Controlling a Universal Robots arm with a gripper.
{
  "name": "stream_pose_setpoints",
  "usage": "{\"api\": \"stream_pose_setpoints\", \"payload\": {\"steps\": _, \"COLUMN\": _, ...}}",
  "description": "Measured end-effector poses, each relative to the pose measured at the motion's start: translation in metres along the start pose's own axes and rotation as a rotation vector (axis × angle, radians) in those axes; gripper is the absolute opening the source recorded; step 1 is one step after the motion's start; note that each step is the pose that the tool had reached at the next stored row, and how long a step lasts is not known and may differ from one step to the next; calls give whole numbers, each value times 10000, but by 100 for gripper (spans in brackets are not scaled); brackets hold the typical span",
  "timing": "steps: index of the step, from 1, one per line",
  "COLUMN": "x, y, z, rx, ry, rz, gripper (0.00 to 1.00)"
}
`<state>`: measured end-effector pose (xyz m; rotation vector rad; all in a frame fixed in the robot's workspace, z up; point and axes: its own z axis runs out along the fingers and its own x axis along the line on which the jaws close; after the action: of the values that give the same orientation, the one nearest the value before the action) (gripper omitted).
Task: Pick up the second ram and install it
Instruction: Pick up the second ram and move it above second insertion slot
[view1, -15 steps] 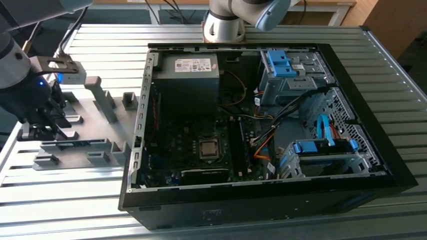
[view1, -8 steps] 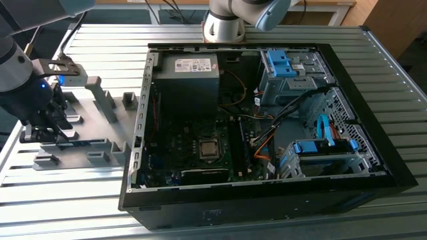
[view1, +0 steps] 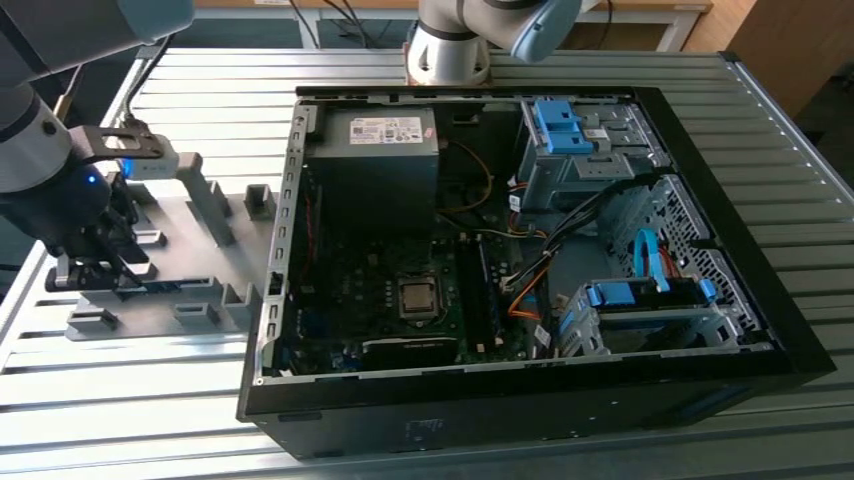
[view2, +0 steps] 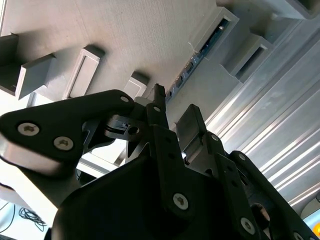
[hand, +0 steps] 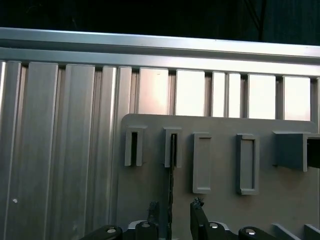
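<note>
Grey fixture plate (hand: 280, 200) under the black hand (hand: 175, 209).
Fingers (hand: 196, 212) apart astride thin blue-green memory stick (hand: 171, 175), long axis running between them.

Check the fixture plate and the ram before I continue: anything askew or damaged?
Nothing stands out. The second ram stands on edge, straight in the grey fixture slots, with the open gripper straddling it.

Noted gripper (view2: 173, 106) in matte black, built of angular links and slim flat-sided fingers (view2: 191, 122). Fastened with silver socket-head screws (view2: 180, 201) at link pivots. Above gripper in the exterior view: black wrist housing (view1: 34, 150) showing small blue light (view1: 91, 180). Well apart from gripper: rounded silver arm joints (view1: 447, 45) with pale blue-grey caps (view1: 541, 25).
</note>
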<state>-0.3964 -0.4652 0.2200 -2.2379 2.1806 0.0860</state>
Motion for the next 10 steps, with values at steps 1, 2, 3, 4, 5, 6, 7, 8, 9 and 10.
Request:
{"api": "stream_pose_setpoints", "payload": {"steps": 1, "x": 2, "y": 2, "z": 12, "rx": 2, "ry": 1, "rz": -1, "gripper": 38}}
{"api": "stream_pose_setpoints", "payload": {"steps": 2, "x": 4, "y": 3, "z": 22, "rx": 2, "ry": 2, "rz": -2, "gripper": 38}}
{"api": "stream_pose_setpoints", "payload": {"steps": 3, "x": 5, "y": 4, "z": 28, "rx": 2, "ry": 2, "rz": -4, "gripper": 38}}
{"api": "stream_pose_setpoints", "payload": {"steps": 4, "x": 5, "y": 5, "z": 30, "rx": 2, "ry": 2, "rz": -4, "gripper": 38}}
{"api": "stream_pose_setpoints", "payload": {"steps": 5, "x": 5, "y": 5, "z": 31, "rx": 2, "ry": 2, "rz": -4, "gripper": 38}}
{"api": "stream_pose_setpoints", "payload": {"steps": 6, "x": 5, "y": 5, "z": 31, "rx": 6, "ry": 2, "rz": -3, "gripper": 38}}
{"api": "stream_pose_setpoints", "payload": {"steps": 7, "x": 5, "y": 5, "z": 34, "rx": 12, "ry": 1, "rz": -3, "gripper": 38}}
{"api": "stream_pose_setpoints", "payload": {"steps": 8, "x": 5, "y": 5, "z": 38, "rx": 22, "ry": 1, "rz": -4, "gripper": 38}}
{"api": "stream_pose_setpoints", "payload": {"steps": 9, "x": 5, "y": 6, "z": 44, "rx": 34, "ry": 0, "rz": -4, "gripper": 38}}
{"api": "stream_pose_setpoints", "payload": {"steps": 10, "x": 5, "y": 5, "z": 51, "rx": 43, "ry": 0, "rz": -5, "gripper": 38}}
